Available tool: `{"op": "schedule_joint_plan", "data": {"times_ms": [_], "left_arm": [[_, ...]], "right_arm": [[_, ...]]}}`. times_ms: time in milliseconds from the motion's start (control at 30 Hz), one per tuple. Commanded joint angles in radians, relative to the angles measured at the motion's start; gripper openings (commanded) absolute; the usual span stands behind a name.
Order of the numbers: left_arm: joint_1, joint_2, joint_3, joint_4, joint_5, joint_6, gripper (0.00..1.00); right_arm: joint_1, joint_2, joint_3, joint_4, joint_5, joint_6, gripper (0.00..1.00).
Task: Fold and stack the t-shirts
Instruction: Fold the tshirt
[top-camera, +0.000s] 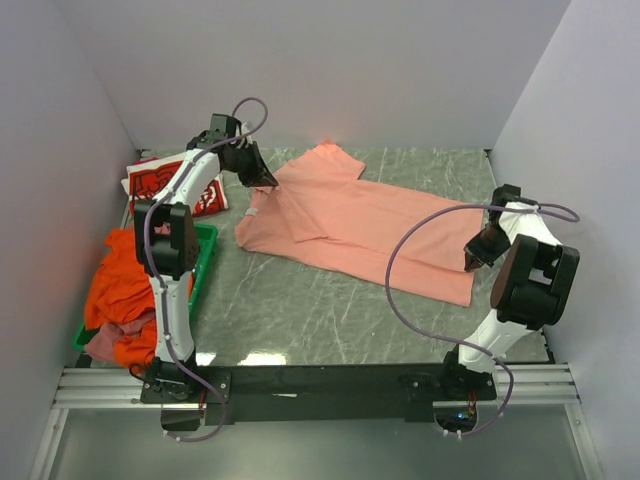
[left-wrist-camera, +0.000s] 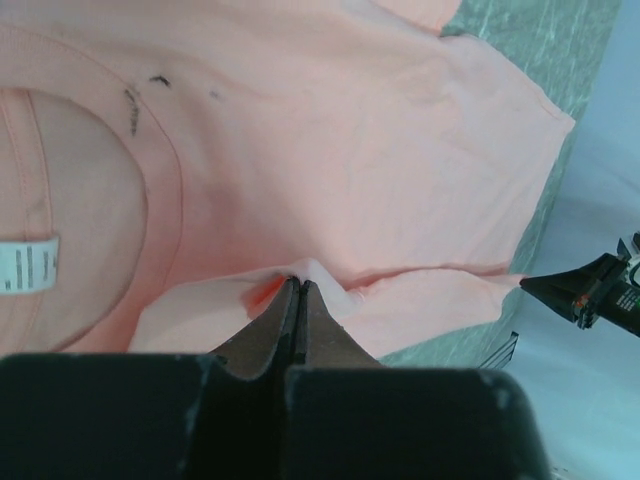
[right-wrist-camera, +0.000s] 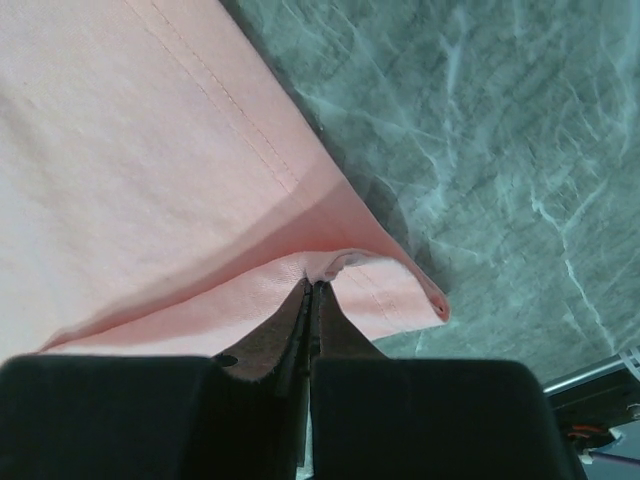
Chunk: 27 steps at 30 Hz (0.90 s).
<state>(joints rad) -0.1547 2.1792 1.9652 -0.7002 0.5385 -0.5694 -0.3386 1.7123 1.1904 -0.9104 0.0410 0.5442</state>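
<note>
The salmon-pink t-shirt (top-camera: 360, 222) lies spread across the middle of the table, partly folded lengthwise. My left gripper (top-camera: 262, 183) is shut on its fabric near the collar end (left-wrist-camera: 297, 281); the neck label (left-wrist-camera: 28, 266) shows at the left of that view. My right gripper (top-camera: 471, 262) is shut on the shirt's hem edge (right-wrist-camera: 315, 284) at the right. The red Coca-Cola shirt (top-camera: 165, 182) lies folded at the far left. The orange shirt (top-camera: 125, 285) and the mauve one (top-camera: 105, 343) sit heaped in the crate.
The green plastic crate (top-camera: 206, 250) stands at the left edge beside the left arm. White walls close in the table on three sides. The arm rail (top-camera: 320, 385) runs along the near edge. The right arm's purple cable (top-camera: 400, 260) loops over the shirt.
</note>
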Motion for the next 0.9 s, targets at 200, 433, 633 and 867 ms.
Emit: {"op": "schedule_joint_plan", "data": {"times_ms": [200,433,633,867], "left_arm": [[0.021,0.117,0.179,0.16,-0.001,-0.081,0.42],[0.023,0.03,0.076,0.174,-0.054,-0.024,0.69],[0.023,-0.157,-0.273,0.197,-0.058,0.058,0.68],[0.023,-0.246,-0.46,0.191,-0.051,0.115,0.67]], "right_arm": [[-0.005,-0.002,0.107,0.028,-0.038,-0.036,0.37],[0.158,-0.144,0.155,0.027,0.017,-0.089,0.43],[0.312,-0.192,0.034,0.142,-0.111,0.022,0.43],[0.395,-0.115,-0.121,0.294,-0.204,0.108,0.42]]}}
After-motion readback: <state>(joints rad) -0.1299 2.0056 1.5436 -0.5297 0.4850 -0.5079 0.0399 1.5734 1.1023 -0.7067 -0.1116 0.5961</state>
